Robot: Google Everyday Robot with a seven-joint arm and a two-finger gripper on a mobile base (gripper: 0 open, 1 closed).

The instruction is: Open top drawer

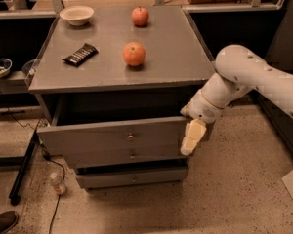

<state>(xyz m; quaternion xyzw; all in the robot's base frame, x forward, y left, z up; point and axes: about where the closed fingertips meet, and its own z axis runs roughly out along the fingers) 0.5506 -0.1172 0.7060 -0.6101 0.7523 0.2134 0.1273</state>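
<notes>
At the right end of the partly open top drawer (88, 139) hangs the hand (191, 138). Its grip is open.

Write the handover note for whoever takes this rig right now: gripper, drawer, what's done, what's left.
Gripper: points down at the right end of the top drawer front, at or against its edge.
Top drawer: partly out. Its front stands forward of the two lower drawers, with a dark gap under the cabinet top. Nothing is on its centre knob.
Done: the opening is begun.
Left: probably draw it farther out, then back the arm away.
</notes>
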